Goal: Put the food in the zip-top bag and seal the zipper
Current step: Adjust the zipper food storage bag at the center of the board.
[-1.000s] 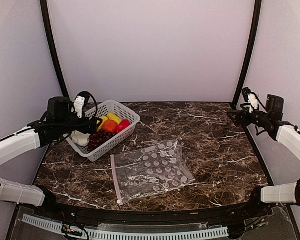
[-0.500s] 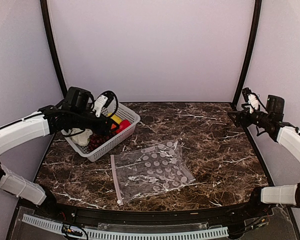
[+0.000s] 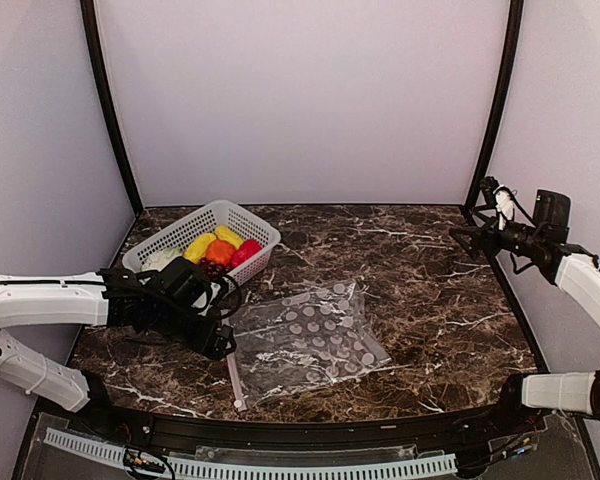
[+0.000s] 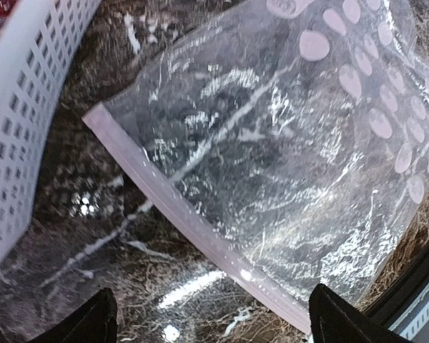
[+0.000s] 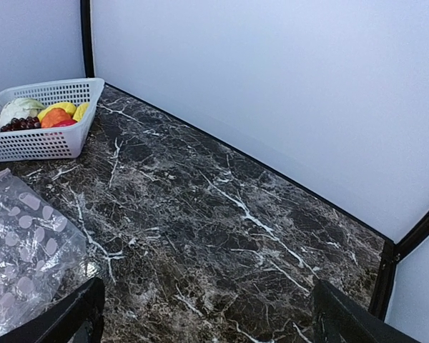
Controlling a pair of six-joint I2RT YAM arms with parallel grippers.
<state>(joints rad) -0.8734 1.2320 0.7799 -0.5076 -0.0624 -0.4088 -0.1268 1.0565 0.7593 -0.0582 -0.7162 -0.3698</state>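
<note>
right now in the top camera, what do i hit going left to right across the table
white basket holding the food → zip-top bag → right gripper

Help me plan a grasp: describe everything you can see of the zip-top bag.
The zip-top bag is clear, crinkled plastic printed with pale round dots, with a pinkish-white zipper strip along its left edge. It lies flat and empty on the marble table, apart from the basket. The open left gripper hangs over the zipper.
</note>
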